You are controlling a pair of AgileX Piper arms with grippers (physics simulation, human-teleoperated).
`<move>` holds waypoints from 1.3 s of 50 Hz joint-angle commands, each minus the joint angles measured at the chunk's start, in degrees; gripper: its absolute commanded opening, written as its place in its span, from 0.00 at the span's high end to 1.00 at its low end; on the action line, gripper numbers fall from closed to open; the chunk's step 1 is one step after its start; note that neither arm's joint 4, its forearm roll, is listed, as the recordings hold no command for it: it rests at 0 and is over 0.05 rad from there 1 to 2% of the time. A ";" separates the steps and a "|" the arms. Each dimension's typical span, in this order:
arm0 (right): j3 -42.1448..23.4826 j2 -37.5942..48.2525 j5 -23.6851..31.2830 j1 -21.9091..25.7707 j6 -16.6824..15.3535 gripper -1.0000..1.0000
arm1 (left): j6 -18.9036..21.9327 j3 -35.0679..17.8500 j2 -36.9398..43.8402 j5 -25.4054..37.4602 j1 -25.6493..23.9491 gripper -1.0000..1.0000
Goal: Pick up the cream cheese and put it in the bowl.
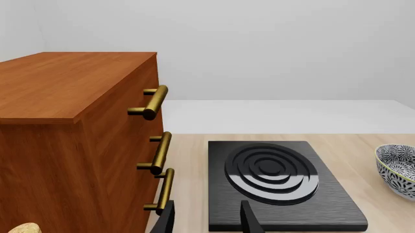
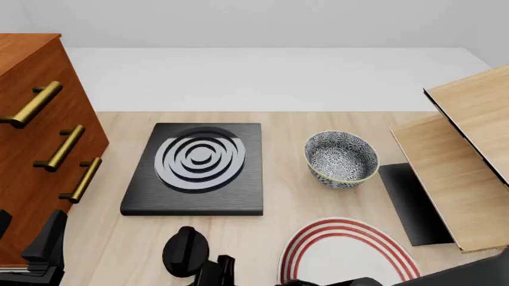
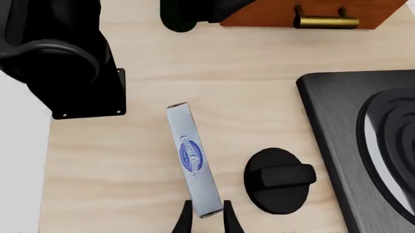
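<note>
The bench [image 2: 286,196] carries a wooden cabinet [image 2: 32,149], a black stove plate [image 2: 199,170] and the bowl [image 2: 342,159], which stands just right of the plate. The cream cheese [image 3: 193,160] lies on the bench near the arms' edge, beside a black knob [image 3: 280,179]. The right pincer [image 3: 207,218] straddles the box's near end, fingers apart and not yet clamped, so I'd close squarely on the narrow sides before lifting; the left pincer [image 1: 207,221] hangs apart, holding nothing.
</note>
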 commanded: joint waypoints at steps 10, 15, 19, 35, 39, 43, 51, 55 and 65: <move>2.09 -7.60 3.20 -0.18 -0.63 1.00 | 0.00 0.00 0.00 0.00 0.00 0.00; 2.85 -9.14 3.97 -0.30 -0.20 1.00 | 0.00 0.00 0.00 0.00 0.00 0.00; 4.38 -11.32 4.51 -1.16 0.26 1.00 | 0.00 0.00 0.00 0.00 0.00 0.00; 8.33 -19.73 9.32 -4.77 0.14 1.00 | 0.00 0.00 0.00 0.00 0.00 0.00; 9.02 -23.22 12.11 -7.51 -0.20 1.00 | 0.00 0.00 0.00 0.00 0.00 0.00; 9.20 -26.07 14.47 -8.48 -0.14 1.00 | 0.00 0.00 0.00 0.00 0.00 0.00; 9.27 -31.71 20.43 -12.55 -1.11 1.00 | 0.00 0.00 0.00 0.00 0.00 0.00; 8.98 -34.04 23.08 -14.26 -1.49 1.00 | 0.00 0.00 0.00 0.00 0.00 0.00; 6.68 -41.04 31.19 -21.19 -3.40 1.00 | 0.00 0.00 0.00 0.00 0.00 0.00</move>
